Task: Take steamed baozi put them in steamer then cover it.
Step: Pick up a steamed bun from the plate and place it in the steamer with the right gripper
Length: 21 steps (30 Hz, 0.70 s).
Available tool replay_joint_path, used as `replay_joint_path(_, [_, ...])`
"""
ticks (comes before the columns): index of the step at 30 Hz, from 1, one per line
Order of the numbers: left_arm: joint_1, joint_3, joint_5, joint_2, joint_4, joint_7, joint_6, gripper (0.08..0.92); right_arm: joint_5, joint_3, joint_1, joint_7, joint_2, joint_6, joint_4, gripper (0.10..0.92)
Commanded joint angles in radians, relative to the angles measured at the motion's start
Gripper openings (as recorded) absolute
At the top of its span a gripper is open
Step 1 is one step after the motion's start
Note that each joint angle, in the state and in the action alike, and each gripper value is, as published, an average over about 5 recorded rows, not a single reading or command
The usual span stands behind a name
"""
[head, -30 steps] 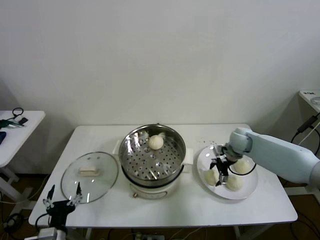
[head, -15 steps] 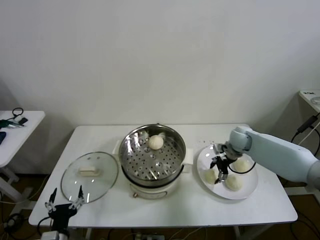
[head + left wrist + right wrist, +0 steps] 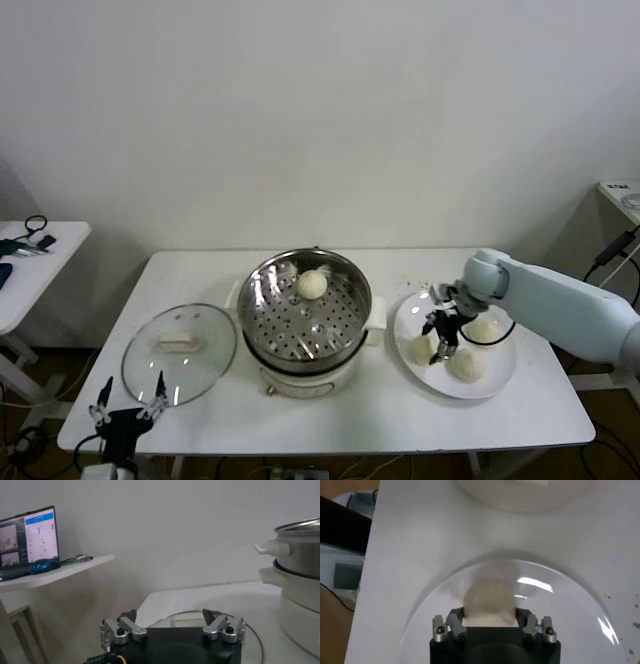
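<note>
Now the steamer [image 3: 305,312] holds one baozi [image 3: 312,284]; the plate [image 3: 497,378] three.

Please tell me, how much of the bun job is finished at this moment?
Done: one bun lies in the steamer. In hand: the right claw is shut on a bun on the plate; two more buns wait there. Left: moving those three, then the lid, which lies on the table near the open left claw.

White surface [image 3: 200,275] spans the frame. A flat white round plate [image 3: 499,381] sits on it beneath the right tool. A side shelf [image 3: 45,262] beyond the left tool carries a laptop [image 3: 27,537], cables [image 3: 30,236].
</note>
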Motion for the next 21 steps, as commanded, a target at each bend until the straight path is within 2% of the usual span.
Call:
replay_joint_path(1, [0.003,-0.001,0.0,0.0,-0.005,0.0,0.001,0.823,0.124,-0.119,0.238,-0.005,-0.033,0.008,0.028,0.685])
replay_joint_path(10, [0.013,0.012,-0.001,0.0,-0.016,0.002,0.0,0.823,0.413,-0.385,0.69,-0.028,0.08,0.016,0.034,0.689])
replay_joint_path(15, [0.012,0.023,-0.001,0.003,-0.036,-0.001,0.007,0.823,0.522,-0.411,0.762,-0.018,0.159,-0.015,0.055,0.695])
replay_joint_path(21, [0.008,0.04,0.011,0.009,-0.053,-0.003,0.019,0.823,0.542,-0.375,0.723,0.04,0.271,-0.059,0.067,0.696])
